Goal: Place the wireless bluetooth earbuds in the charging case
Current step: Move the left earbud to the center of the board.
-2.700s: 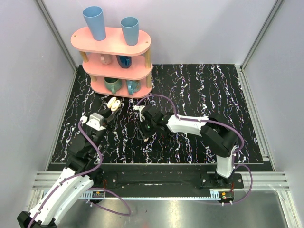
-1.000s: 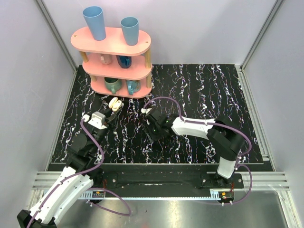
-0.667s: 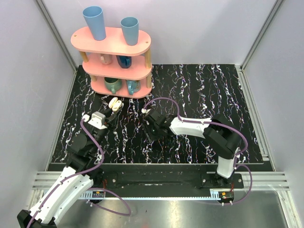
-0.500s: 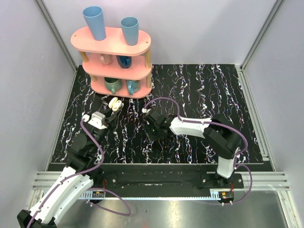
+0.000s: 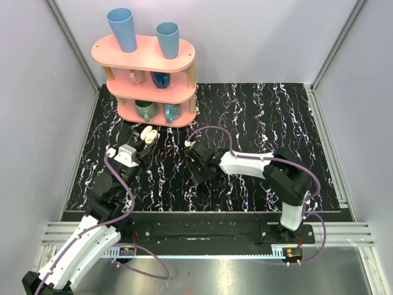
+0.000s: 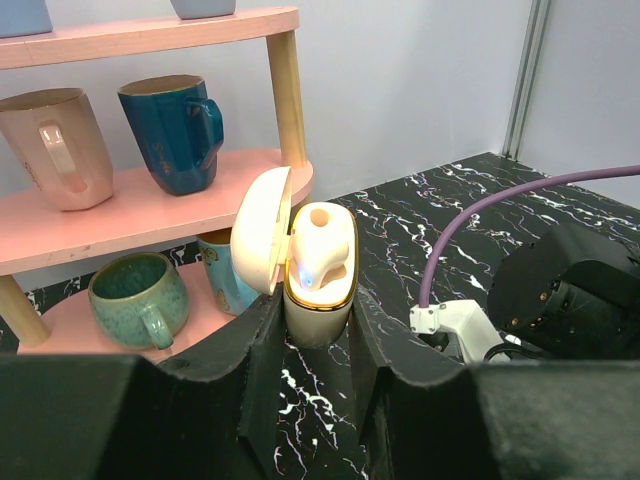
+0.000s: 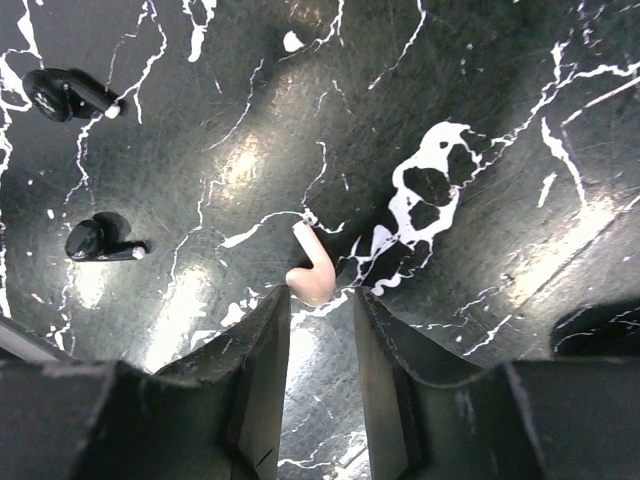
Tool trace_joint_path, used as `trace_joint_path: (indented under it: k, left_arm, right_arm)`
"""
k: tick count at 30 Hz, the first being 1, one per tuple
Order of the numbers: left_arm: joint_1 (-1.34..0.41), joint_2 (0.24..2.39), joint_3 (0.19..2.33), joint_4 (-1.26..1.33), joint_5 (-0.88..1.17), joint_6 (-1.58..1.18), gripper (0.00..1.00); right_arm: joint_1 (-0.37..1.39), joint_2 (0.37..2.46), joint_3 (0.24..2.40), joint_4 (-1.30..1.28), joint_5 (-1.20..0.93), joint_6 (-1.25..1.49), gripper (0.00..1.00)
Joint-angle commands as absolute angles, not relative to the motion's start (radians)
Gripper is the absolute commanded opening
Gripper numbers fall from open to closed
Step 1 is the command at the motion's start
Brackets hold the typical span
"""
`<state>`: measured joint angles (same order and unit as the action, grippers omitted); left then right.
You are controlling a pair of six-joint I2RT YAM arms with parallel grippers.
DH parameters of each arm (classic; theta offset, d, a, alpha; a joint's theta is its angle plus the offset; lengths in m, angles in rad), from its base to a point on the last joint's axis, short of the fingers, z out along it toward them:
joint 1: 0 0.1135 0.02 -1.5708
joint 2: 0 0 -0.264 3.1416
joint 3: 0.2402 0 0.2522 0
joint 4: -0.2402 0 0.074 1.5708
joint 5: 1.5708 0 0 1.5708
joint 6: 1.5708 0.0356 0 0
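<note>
While the left claw (image 6: 315,318) pinches the open charging case (image 5: 147,133) at upper left of the overhead view, the right claw (image 7: 318,300) stands spread with the loose earbud (image 7: 310,268) lying on the surface (image 7: 480,120) at its mouth. Centre both fingers (image 7: 265,340) on the nub, then close gently so it cannot squirt away

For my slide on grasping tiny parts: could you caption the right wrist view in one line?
Right gripper, jaws apart, tips either side of a cream earbud on the black marbled table.

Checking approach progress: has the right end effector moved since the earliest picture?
Yes. The right end effector shifted away from the pink shelf, right and slightly down in the top view.
</note>
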<state>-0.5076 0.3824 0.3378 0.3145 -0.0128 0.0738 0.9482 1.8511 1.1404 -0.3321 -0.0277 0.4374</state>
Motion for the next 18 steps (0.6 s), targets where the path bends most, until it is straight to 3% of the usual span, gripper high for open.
trace_joint_path:
  k: [1,18]
  left_arm:
    - [-0.508,0.383,0.351,0.353,-0.040,0.075,0.00]
    - [-0.508,0.382,0.353,0.351,-0.032,0.077,0.00]
  right_arm:
    - [0.948,1.848,1.147,-0.373,0.064,0.377,0.40]
    - [0.876,1.884,1.203,-0.406,0.132,0.210,0.41]
